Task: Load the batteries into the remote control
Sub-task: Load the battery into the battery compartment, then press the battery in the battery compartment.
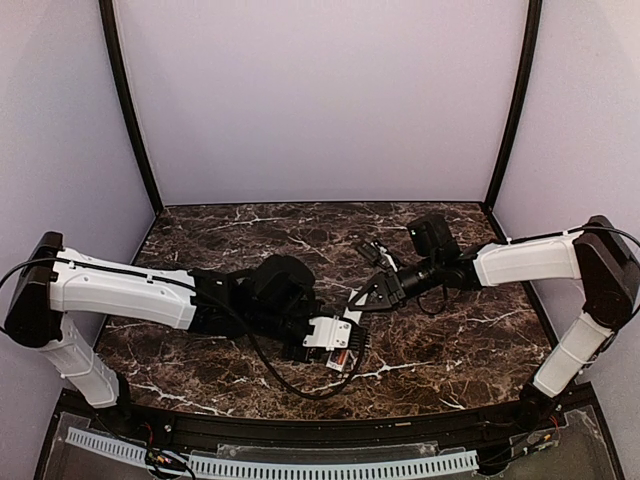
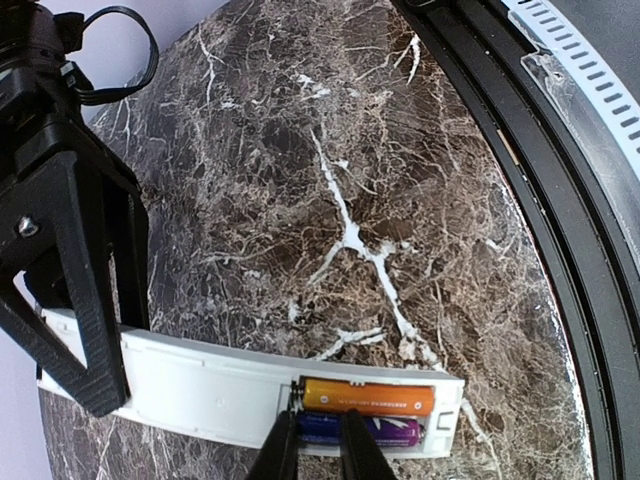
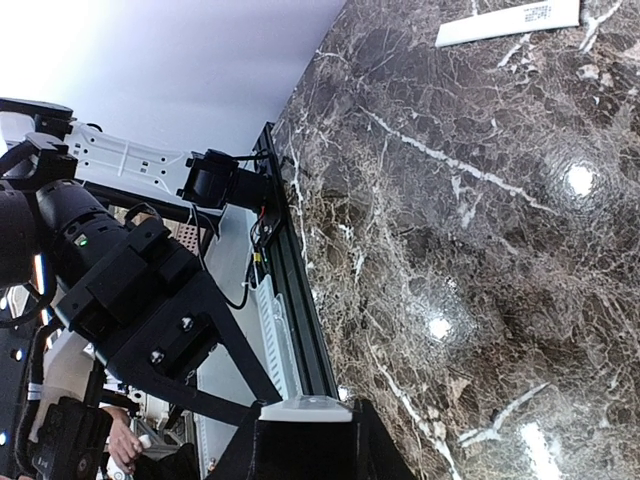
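The white remote control (image 2: 190,385) lies face down with its battery bay open. An orange battery (image 2: 368,397) and a purple battery (image 2: 400,432) lie side by side in the bay. My left gripper (image 2: 315,432) has its fingers narrowly parted, tips over the purple battery's left end. In the top view it (image 1: 343,350) is over the remote's near end. My right gripper (image 3: 305,425) is shut on the remote's other end (image 3: 305,408). Its black fingers (image 2: 95,330) show at the left of the left wrist view. In the top view the right gripper (image 1: 367,303) holds the remote (image 1: 352,320) at mid-table.
The thin white cover strip (image 3: 510,22) lies apart on the marble table (image 2: 330,180). The black front rail (image 2: 560,200) and a white slotted cable duct (image 2: 590,70) run along the near edge. Both arms meet at mid-table.
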### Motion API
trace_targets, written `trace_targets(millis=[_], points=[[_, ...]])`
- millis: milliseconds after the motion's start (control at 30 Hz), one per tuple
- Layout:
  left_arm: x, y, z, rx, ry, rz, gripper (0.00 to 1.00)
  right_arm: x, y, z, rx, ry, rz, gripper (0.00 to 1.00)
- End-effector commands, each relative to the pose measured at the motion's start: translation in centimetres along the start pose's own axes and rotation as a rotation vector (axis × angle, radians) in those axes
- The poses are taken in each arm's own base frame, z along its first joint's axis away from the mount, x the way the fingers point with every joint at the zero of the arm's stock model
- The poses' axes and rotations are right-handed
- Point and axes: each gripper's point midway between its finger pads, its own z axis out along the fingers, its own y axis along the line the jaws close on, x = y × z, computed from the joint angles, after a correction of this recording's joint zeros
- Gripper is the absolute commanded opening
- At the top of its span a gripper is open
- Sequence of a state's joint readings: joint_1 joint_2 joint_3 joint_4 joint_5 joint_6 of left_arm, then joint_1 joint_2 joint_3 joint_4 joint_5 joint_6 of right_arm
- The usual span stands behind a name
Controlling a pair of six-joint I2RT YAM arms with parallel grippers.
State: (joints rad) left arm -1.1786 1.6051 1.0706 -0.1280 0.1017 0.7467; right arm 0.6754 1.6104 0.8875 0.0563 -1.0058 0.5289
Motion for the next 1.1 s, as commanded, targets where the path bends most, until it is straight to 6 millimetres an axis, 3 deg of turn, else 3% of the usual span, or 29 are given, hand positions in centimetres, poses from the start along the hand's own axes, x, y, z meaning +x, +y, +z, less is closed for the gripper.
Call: trace_targets(millis=[0, 167, 467, 633, 900, 1067], points=[[-0.1, 0.3, -2.0, -0.059, -0.028, -0.07, 0.17, -0.7, 1.6, -0.6, -0.067, -0.027, -0.068, 0.0], [-2.3, 1.9, -4.4, -0.115, -0.145, -0.151, 0.3, -0.7, 0.7, -0.7, -0.044, -0.044, -0.072, 0.0], [-0.8, 5.2, -5.7, -0.14, -0.231, -0.636, 0.62, -3.2, 2.7, -3.2, -0.015, -0.169, -0.186, 0.0], [-1.3, 5.3, -5.3, -0.034, -0.319, -0.827, 0.66, -4.6, 4.0, -4.6, -0.004, -0.242, -0.247, 0.0], [-1.9, 5.2, -3.5, 0.04, -0.334, -0.902, 0.69, -5.3, 5.1, -5.1, -0.007, -0.272, -0.271, 0.0], [-1.0, 5.4, -2.3, 0.018, -0.288, -0.936, 0.64, -5.4, 5.8, -5.4, -0.02, -0.282, -0.284, 0.0]])
